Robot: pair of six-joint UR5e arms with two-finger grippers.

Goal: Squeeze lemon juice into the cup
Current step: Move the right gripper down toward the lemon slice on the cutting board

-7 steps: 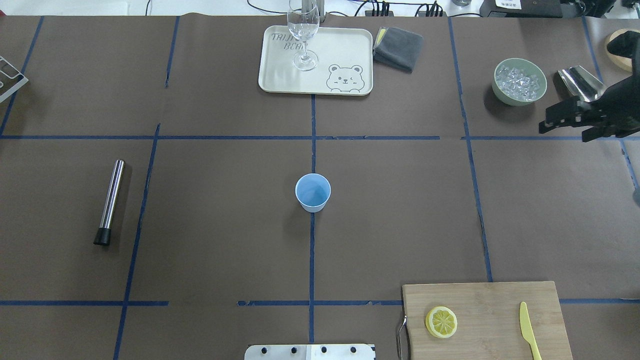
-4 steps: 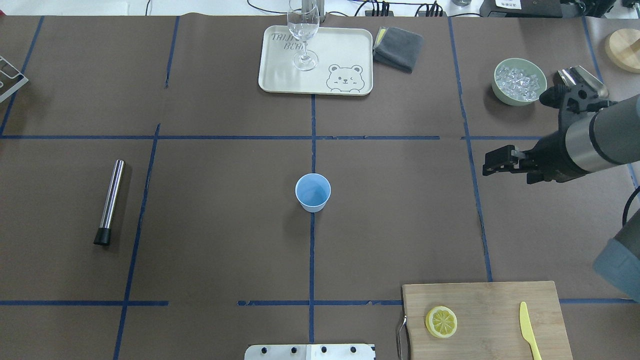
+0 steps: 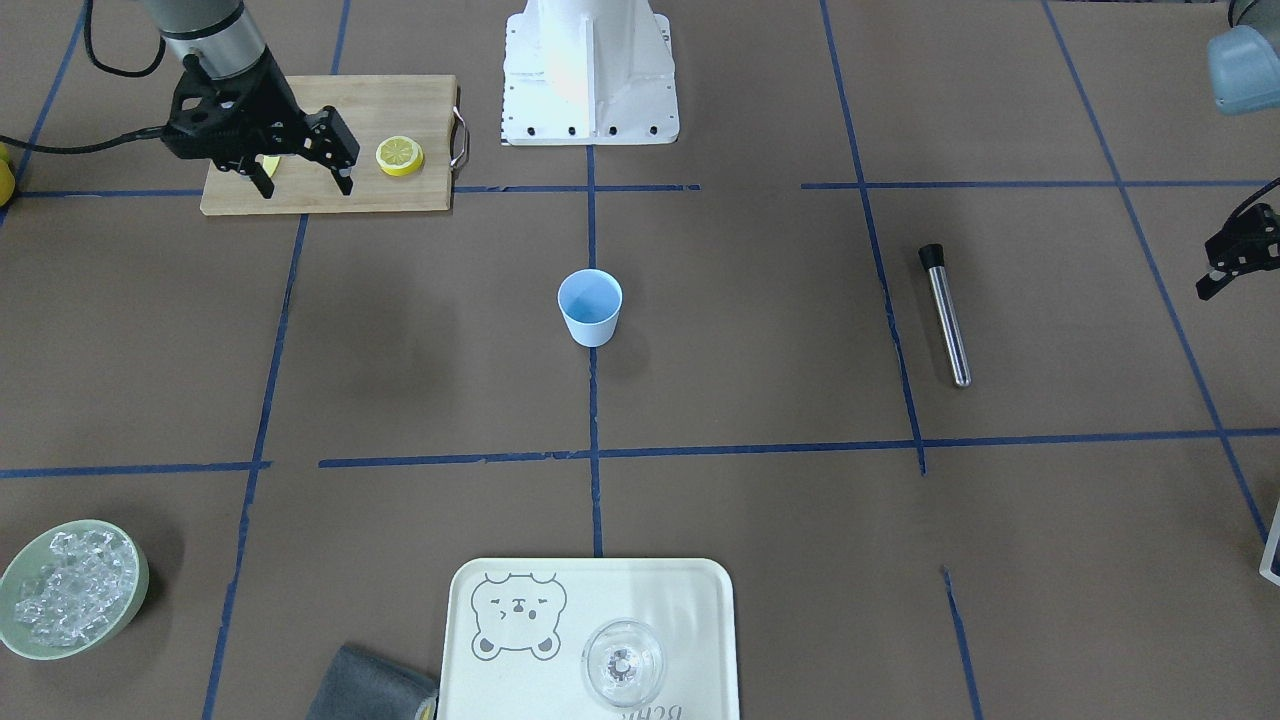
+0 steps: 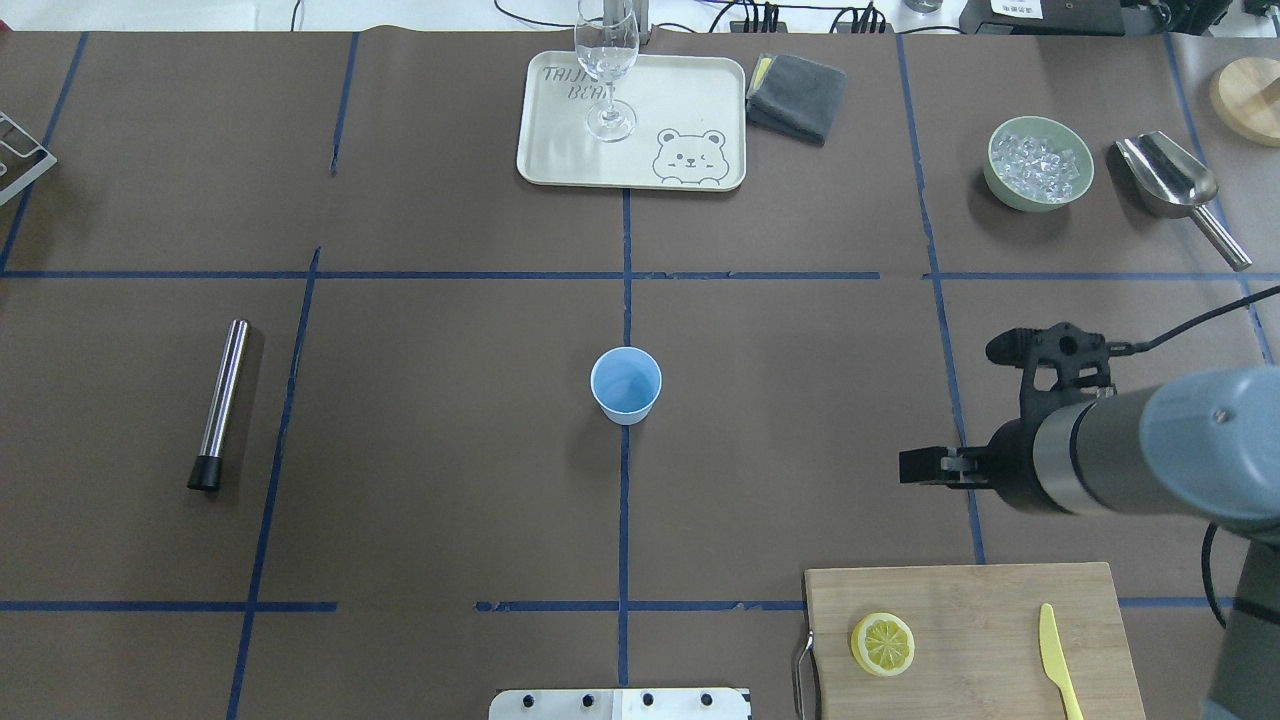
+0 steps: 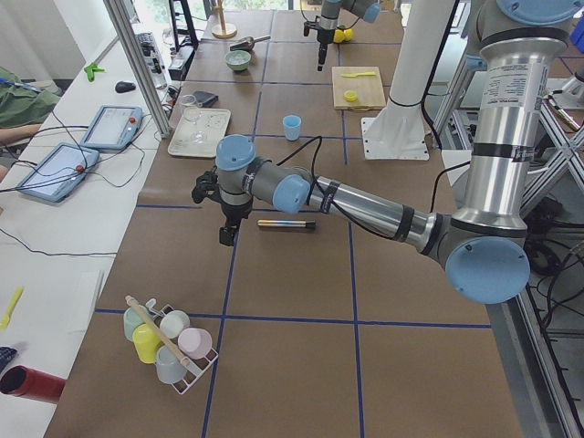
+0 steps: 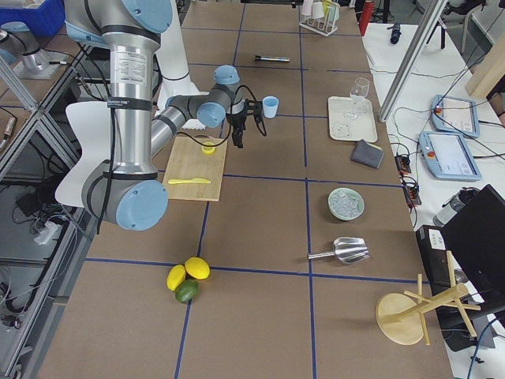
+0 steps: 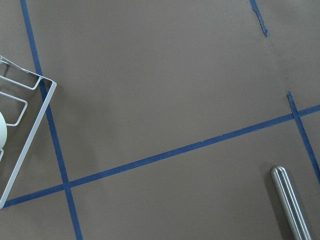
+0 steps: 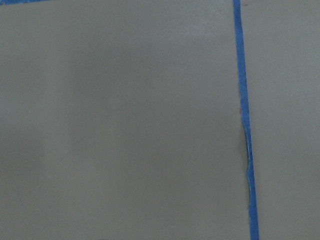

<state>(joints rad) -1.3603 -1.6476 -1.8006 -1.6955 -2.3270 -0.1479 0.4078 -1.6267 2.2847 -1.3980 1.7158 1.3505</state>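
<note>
cup [image 4: 625, 385]: light-blue tumbler, upright, dead centre of the overhead view, sitting on the vertical blue tape line. Inside looks empty.
lemon slice [image 4: 882, 643]: lying flat on the wooden cutting board [image 4: 980, 600], lower right of the overhead view. Nothing is touching it. Well apart from the cup.
yellow knife [image 4: 1058, 660]: same board, to the right of the slice, and apart from it.
right gripper [image 3: 305, 180]: fingers spread wide and pointing down, nothing between them. Upper left of the front-facing view, hanging near the board's edge and the slice. Well apart from the cup.
left gripper [image 3: 1235, 258]: cut off at the right edge of the front-facing view. Fingers spread wide. Its wrist camera shows table, tape, a corner of the white wire rack and the end of the steel tube.
pale-green bowl [image 4: 990, 172]: upper right of the overhead view, filled with ice cubes [image 4: 1040, 160].
metal scoop [image 4: 1165, 172]: just right of the bowl, not touching it. Looks empty.
tray [image 4: 690, 95]: cream with a bear print, top centre of the overhead view. It holds only the wine glass [image 4: 607, 60], upright and empty.
grey cloth [image 4: 797, 95]: folded, just right of the tray.
steel tube [image 4: 220, 400]: lying flat at the left of the overhead view, black cap at the lower end.
</note>
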